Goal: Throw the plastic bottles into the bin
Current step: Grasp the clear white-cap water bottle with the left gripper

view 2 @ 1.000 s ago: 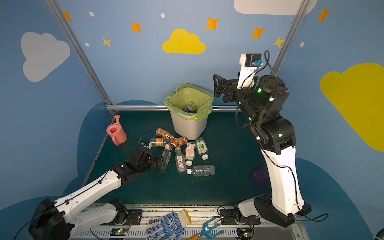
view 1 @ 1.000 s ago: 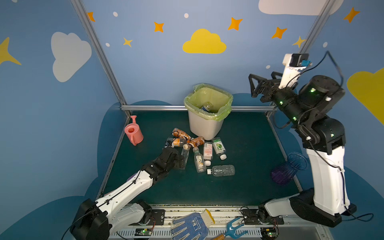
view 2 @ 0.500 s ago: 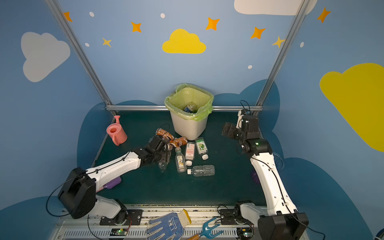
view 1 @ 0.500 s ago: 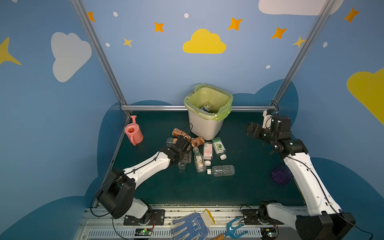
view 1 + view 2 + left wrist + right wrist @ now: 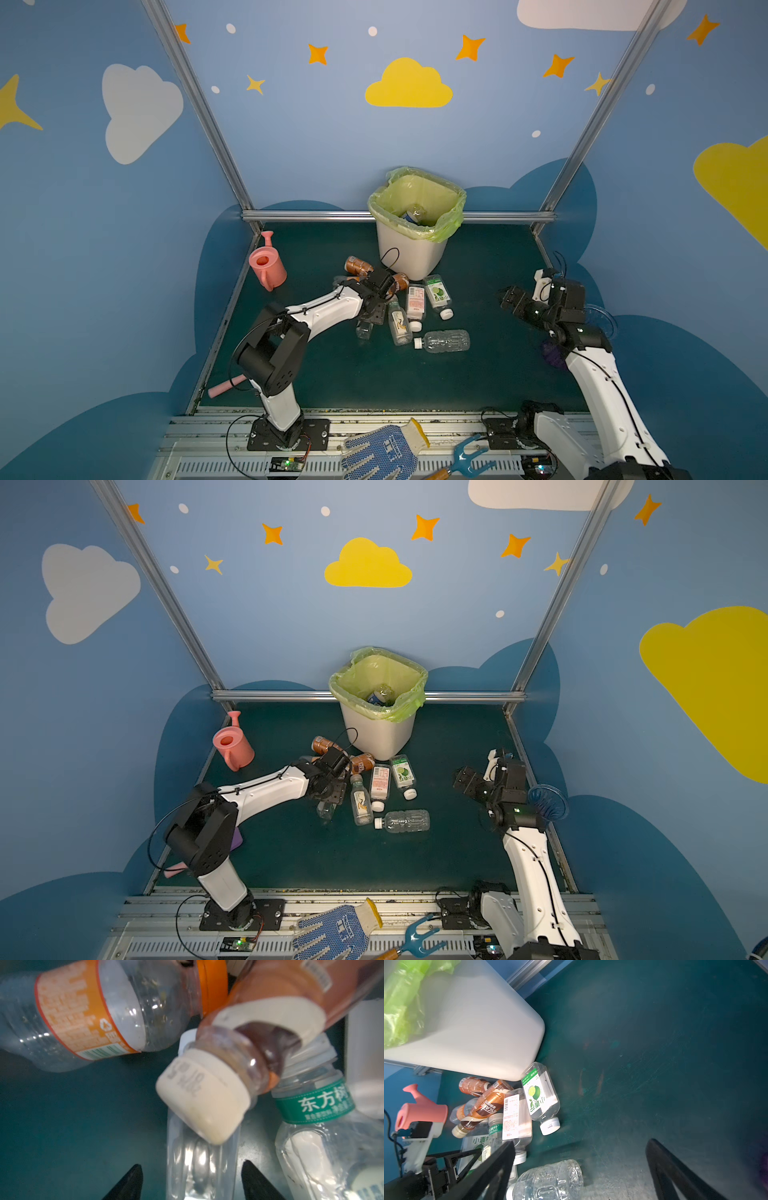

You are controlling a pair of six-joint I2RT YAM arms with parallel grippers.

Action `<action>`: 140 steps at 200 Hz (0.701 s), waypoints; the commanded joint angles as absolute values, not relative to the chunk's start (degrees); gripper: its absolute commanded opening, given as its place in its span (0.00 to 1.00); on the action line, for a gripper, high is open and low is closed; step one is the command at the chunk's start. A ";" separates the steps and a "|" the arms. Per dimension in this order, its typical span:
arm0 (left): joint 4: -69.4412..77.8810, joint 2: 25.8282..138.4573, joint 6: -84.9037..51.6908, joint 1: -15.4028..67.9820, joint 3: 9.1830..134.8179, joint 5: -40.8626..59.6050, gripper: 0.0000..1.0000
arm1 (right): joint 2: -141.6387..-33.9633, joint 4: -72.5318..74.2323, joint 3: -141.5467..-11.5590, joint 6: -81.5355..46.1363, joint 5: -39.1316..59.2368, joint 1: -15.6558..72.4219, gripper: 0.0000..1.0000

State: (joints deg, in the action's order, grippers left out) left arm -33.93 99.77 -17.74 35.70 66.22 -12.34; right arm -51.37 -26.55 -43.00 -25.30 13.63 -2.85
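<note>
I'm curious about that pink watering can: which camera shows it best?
Both top views show the pink watering can whole and upright. The right wrist view catches it partly hidden behind the other arm; the left wrist view misses it.

A staged robot test booth: blue walls (image 5: pixel 332 137) painted with clouds (image 5: pixel 408 85) and stars (image 5: pixel 318 54), aluminium frame (image 5: pixel 399 215), arms (image 5: pixel 324 309) bolted by a green worktop (image 5: pixel 478 374).

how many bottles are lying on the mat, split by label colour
brown-label bottles: 2
orange-label bottle: 1
white-label bottle with red print: 1
green-marked bottles: 2
unlabelled bottle: 1
bottle between the jaws of the left gripper, label unclear: 1
total: 8
</note>
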 commanded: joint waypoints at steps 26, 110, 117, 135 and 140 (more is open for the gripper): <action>-36.84 100.62 -15.52 35.77 67.20 -12.11 0.54 | -49.99 -24.70 -41.87 -26.41 17.05 -4.80 0.98; -42.44 92.19 -16.25 35.78 62.73 -10.77 0.38 | -49.59 -23.76 -40.97 -27.59 18.94 -6.33 0.98; -42.95 91.06 -16.70 35.77 61.96 -10.64 0.38 | -49.66 -23.51 -40.87 -27.69 19.10 -6.33 0.98; -44.06 87.94 -17.75 35.79 59.91 -10.20 0.39 | -50.10 -23.25 -40.80 -28.10 19.20 -6.42 0.98; -44.12 87.24 -18.11 35.81 59.36 -10.20 0.40 | -50.18 -23.21 -40.86 -28.12 19.33 -6.42 0.98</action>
State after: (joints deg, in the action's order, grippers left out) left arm -40.69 90.87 -16.32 35.70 61.25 -10.70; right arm -50.48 -24.86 -41.56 -27.27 18.15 -6.20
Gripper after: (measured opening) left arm 0.394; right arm 0.980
